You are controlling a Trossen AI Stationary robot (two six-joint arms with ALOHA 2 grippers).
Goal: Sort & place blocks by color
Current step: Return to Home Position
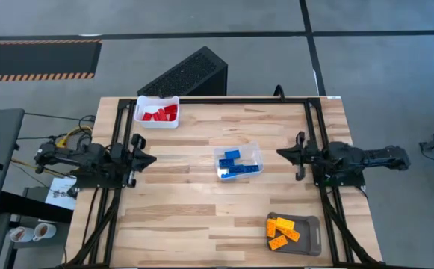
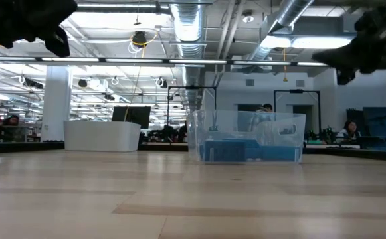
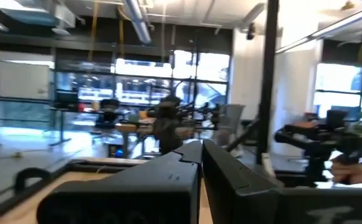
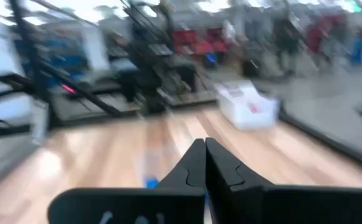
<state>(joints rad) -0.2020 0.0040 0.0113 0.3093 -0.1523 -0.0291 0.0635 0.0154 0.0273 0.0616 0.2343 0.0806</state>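
The blocks lie sorted in three containers. Red blocks [image 1: 159, 113] fill a white tray [image 1: 157, 110] near the table's far left. Blue blocks [image 1: 236, 164] sit in a clear tub [image 1: 239, 160] at the table's middle, also showing as the blue blocks [image 2: 246, 151] in the low view. Yellow-orange blocks [image 1: 281, 229] rest on a grey tray [image 1: 295, 235] at the near right. My left gripper [image 3: 200, 149] hovers shut over the left edge. My right gripper [image 4: 204, 146] hovers shut over the right side, pointing toward the tub.
A black metal frame [image 1: 224, 100] runs along the table's far edge and down both sides. A dark ridged box [image 1: 187, 75] stands behind the far edge. Bare wood lies between the containers. People show in the room beyond the table.
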